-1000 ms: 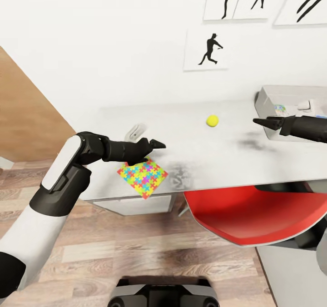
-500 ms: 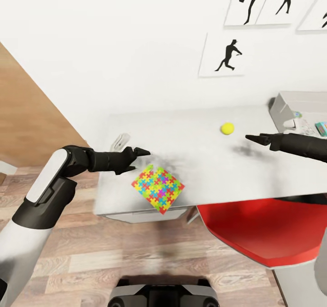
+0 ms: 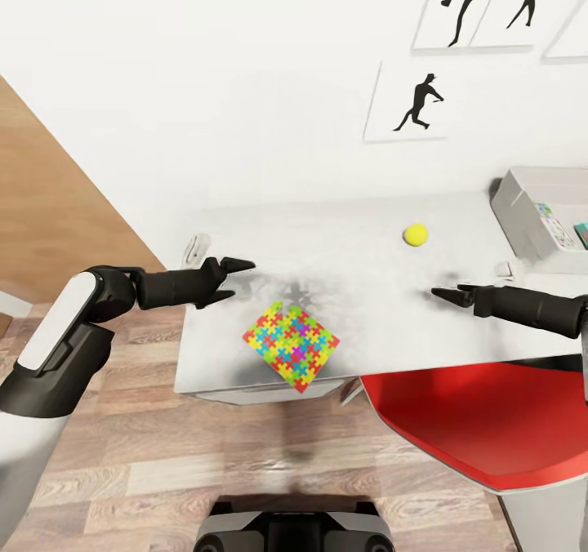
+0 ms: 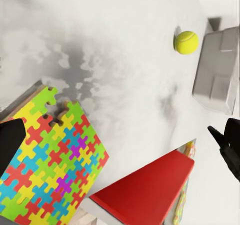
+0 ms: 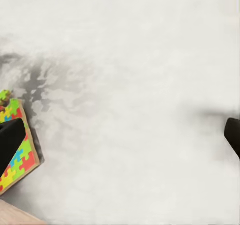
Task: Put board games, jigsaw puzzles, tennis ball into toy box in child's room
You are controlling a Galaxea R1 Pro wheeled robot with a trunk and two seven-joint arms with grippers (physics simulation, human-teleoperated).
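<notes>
The left end effector (image 3: 230, 279) is seen held out over the near-left part of the bench (image 3: 359, 291), its fingers spread apart with nothing between them. Nearer the robot and to the right of it, the jigsaw puzzle (image 3: 291, 346) is seen lying flat at the front edge of the bench, turned corner-on, one corner overhanging the edge; in the left wrist view the same sheet (image 4: 50, 160) is seen close beside one fingertip, not touched. The right end effector (image 3: 452, 294) is held out over the bench's right part, fingers spread wide and empty. The tennis ball (image 3: 416, 234) is found beyond it toward the wall, a little to its left, resting alone on the grey top. The toy box (image 3: 531, 209) is placed further right of that end effector, against the wall, with coloured printed items inside; their writing cannot be read. A red chair (image 3: 465, 421) is tucked under the bench below the right arm. Silhouette pictures (image 3: 415, 101) are hung on the wall above.
</notes>
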